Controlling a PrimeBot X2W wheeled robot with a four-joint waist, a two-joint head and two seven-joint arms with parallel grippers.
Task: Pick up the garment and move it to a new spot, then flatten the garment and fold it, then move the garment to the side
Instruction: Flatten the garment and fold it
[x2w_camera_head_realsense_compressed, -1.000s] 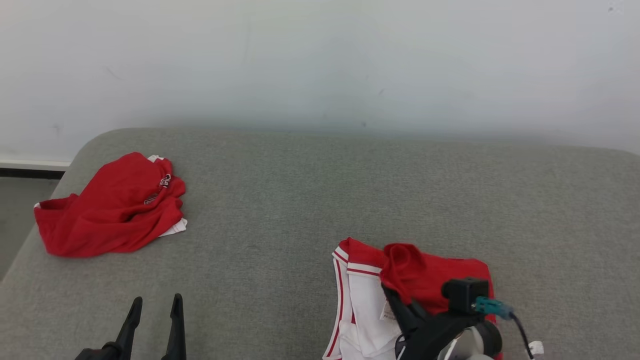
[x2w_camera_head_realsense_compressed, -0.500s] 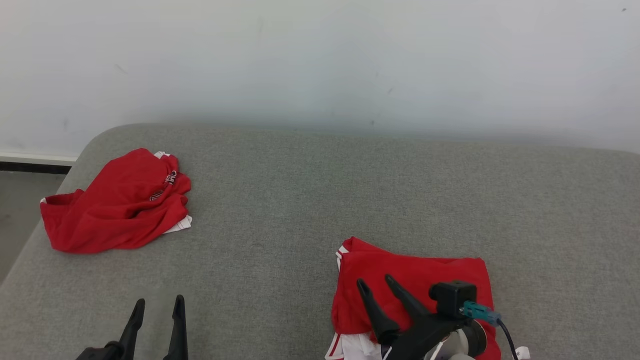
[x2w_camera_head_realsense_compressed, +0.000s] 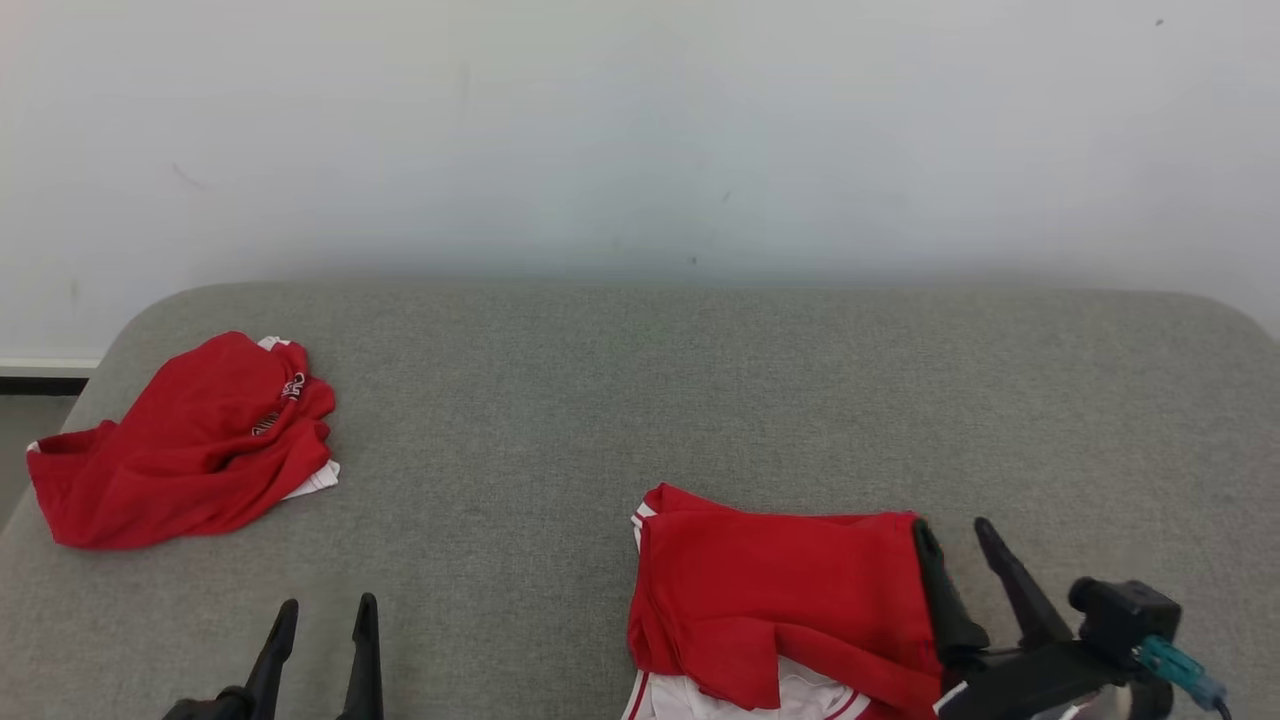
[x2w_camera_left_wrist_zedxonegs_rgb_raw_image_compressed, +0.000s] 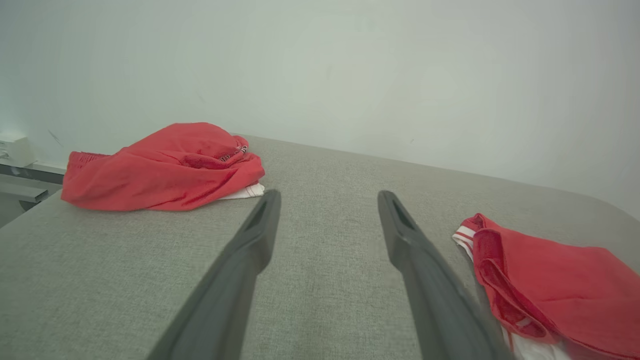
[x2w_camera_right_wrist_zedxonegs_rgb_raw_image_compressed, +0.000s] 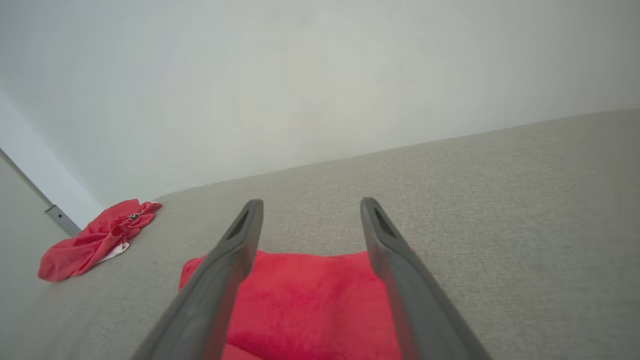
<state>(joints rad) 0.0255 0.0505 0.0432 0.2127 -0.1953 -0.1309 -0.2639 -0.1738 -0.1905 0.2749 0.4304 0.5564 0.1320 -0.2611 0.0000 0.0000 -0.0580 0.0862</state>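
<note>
A red garment (x2w_camera_head_realsense_compressed: 780, 600) with white trim lies folded on the grey padded surface (x2w_camera_head_realsense_compressed: 640, 400) at the near right, a white layer peeking out under its front edge. It also shows in the left wrist view (x2w_camera_left_wrist_zedxonegs_rgb_raw_image_compressed: 560, 280) and the right wrist view (x2w_camera_right_wrist_zedxonegs_rgb_raw_image_compressed: 310, 300). My right gripper (x2w_camera_head_realsense_compressed: 955, 530) hovers open at the garment's right edge, holding nothing; its fingers (x2w_camera_right_wrist_zedxonegs_rgb_raw_image_compressed: 240, 250) stand apart above the red cloth. My left gripper (x2w_camera_head_realsense_compressed: 327, 606) is open and empty at the near left, well away from the garment, with its own gripper (x2w_camera_left_wrist_zedxonegs_rgb_raw_image_compressed: 328, 196) over bare surface.
A second red garment (x2w_camera_head_realsense_compressed: 190, 450) lies crumpled at the far left near the surface's rounded edge, also visible as a red heap (x2w_camera_left_wrist_zedxonegs_rgb_raw_image_compressed: 160, 170) and a small red pile (x2w_camera_right_wrist_zedxonegs_rgb_raw_image_compressed: 95, 240). A pale wall (x2w_camera_head_realsense_compressed: 640, 130) stands behind. Floor (x2w_camera_head_realsense_compressed: 20, 440) drops away at the left.
My right gripper opened and let go of the red layer, which now lies folded over the white part. The gripper then drew off to the right. The head camera shifted slightly.
</note>
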